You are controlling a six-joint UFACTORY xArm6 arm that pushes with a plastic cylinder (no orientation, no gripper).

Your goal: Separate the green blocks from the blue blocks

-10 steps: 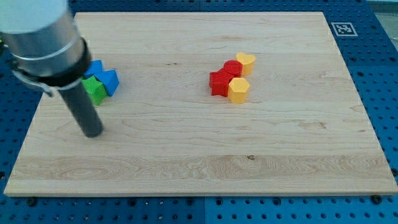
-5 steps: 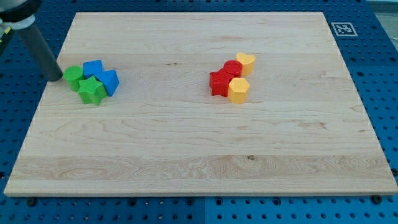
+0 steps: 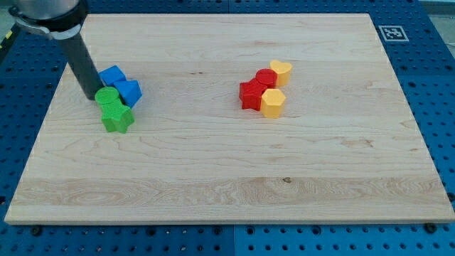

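My tip [image 3: 92,95] rests on the board at the view's left, touching the left side of the green round block [image 3: 108,97]. A green star block [image 3: 117,117] lies just below that one. A blue cube [image 3: 111,75] and a blue triangular block [image 3: 130,92] sit right of the rod, touching each other. The green round block touches the blue triangular block. The green star is slightly below the blue pair.
A cluster of two red blocks [image 3: 251,94] [image 3: 266,78] and two yellow blocks [image 3: 273,102] [image 3: 281,70] lies right of the board's centre. The wooden board [image 3: 227,185] ends close to the rod on the left. A marker tag [image 3: 392,33] sits at the top right.
My tip moved from the board's lower left up to its left edge, then right into the cluster. The green blocks shifted down and right; the blue blocks moved slightly right.
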